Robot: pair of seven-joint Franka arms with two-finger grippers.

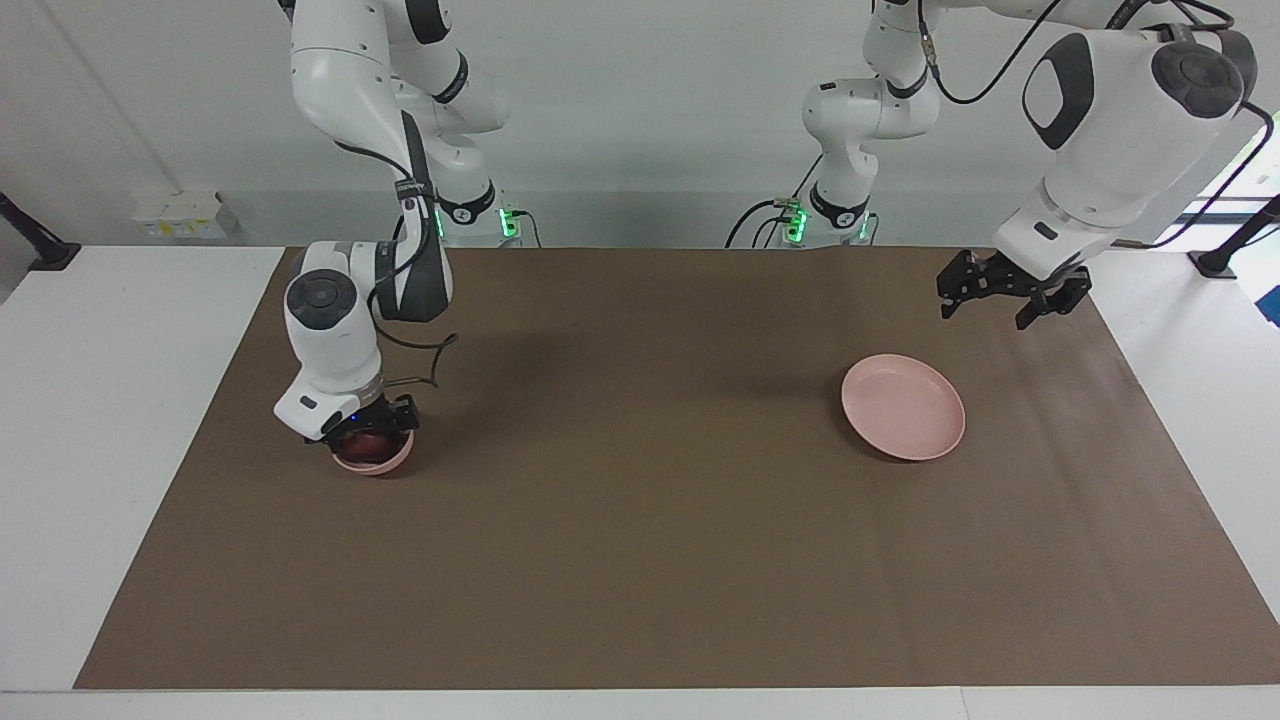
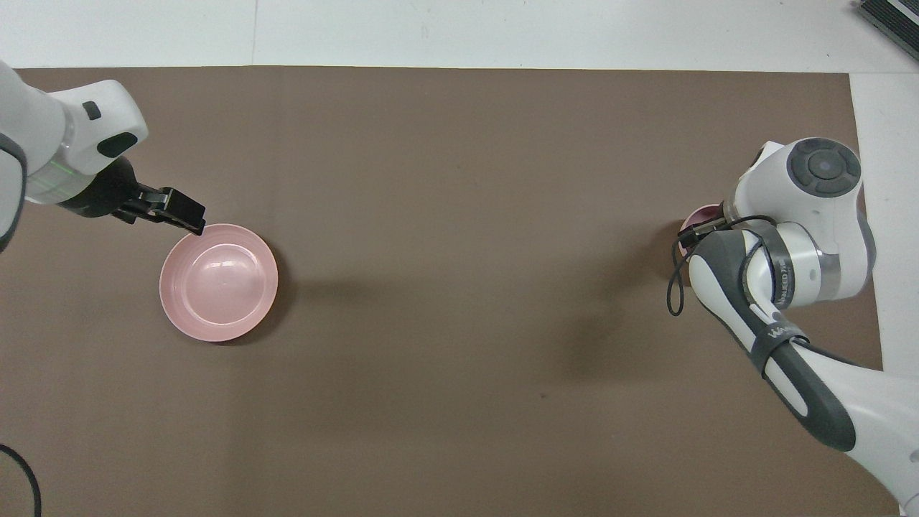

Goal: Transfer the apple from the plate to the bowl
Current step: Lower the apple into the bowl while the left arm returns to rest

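1. Right claw down in the pink bowl at the right arm's end of the desk, around the dark red apple; grasping or released, cannot tell.
2. Left claw spread wide and empty, raised clear of the bare pink plate.
3. Risk: lifting with fingers still touching could drag apple out or tip bowl.
4. Facing view shows apple in bowl; overhead view hides it under the right arm, only a sliver of bowl rim visible.

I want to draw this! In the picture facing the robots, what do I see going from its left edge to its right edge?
Right pincer over the bowl with the apple → empty plate → left pincer, open, up in the air.
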